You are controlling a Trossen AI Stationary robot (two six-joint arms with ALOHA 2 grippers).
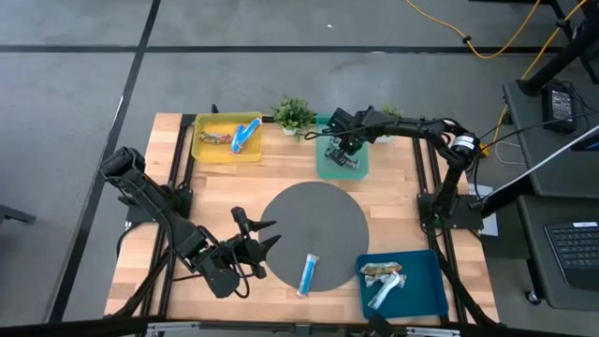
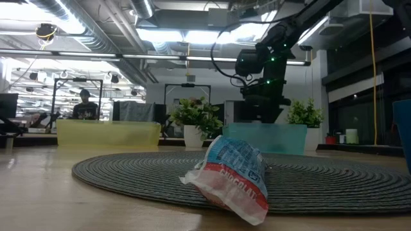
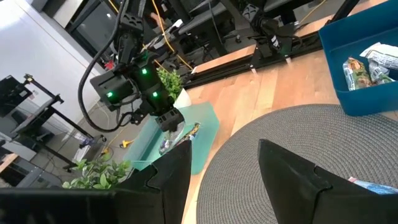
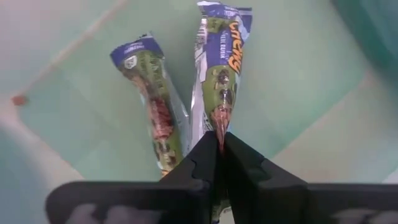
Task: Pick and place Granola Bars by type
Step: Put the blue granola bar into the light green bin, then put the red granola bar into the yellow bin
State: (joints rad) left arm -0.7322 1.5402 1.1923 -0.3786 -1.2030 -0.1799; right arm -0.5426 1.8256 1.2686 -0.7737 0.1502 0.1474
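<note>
My right gripper (image 1: 344, 150) hangs over the teal bin (image 1: 323, 168) at the table's far side, shut on a granola bar (image 4: 221, 68) in a blue-and-green wrapper. A second such bar (image 4: 155, 93) lies on the bin floor beside it. My left gripper (image 1: 265, 234) is open and touches nothing, level at the near-left edge of the round grey mat (image 1: 314, 220). A blue-and-white bar (image 1: 309, 273) with red print lies flat on the mat's near edge and fills the foreground of the low view (image 2: 231, 176). My right gripper pinches the bar around its middle, between the two fingertips. The fingers come from above, pointing down into the teal bin. The bar lies roughly level between them; whether it rests on the bin floor, I cannot tell.
A yellow bin (image 1: 201, 150) at the far left holds three bars. A blue bin (image 1: 426, 290) at the near right holds several more. Small potted plants (image 1: 295, 114) (image 1: 388, 114) stand on either side of the teal bin. A person (image 2: 83, 106) sits far behind the table.
</note>
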